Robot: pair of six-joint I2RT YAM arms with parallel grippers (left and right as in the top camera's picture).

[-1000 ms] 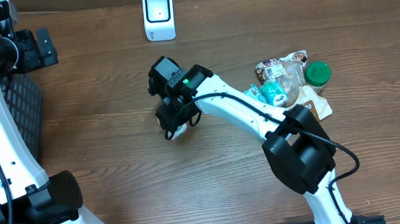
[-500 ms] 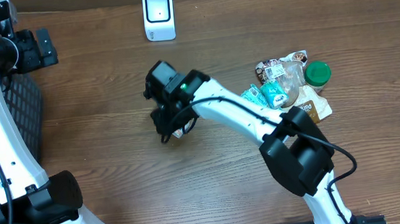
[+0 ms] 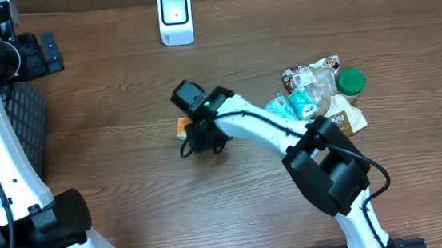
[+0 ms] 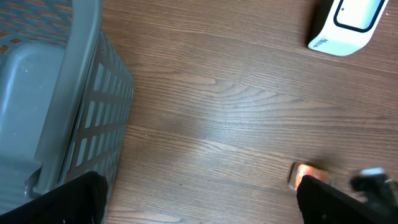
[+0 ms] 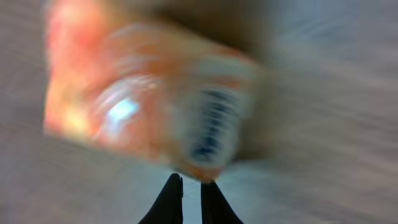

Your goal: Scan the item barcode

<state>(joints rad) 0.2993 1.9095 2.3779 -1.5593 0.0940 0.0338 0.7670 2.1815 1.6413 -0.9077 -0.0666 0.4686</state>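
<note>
Touching closed right gripper point(image 5: 191, 198), orange packet point(image 5: 143, 99)

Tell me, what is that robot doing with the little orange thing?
The right gripper is shut on the edge of a small orange packet in the middle of the table. The white scanner sits at the far edge, so the packet is not in front of it yet. The left gripper hangs open beside the grey basket, holding nothing. More groceries lie in a pile on the right.

orange packet point(image 3: 182, 127), white scanner point(image 3: 175, 18), grey basket point(image 4: 56, 93)
</note>
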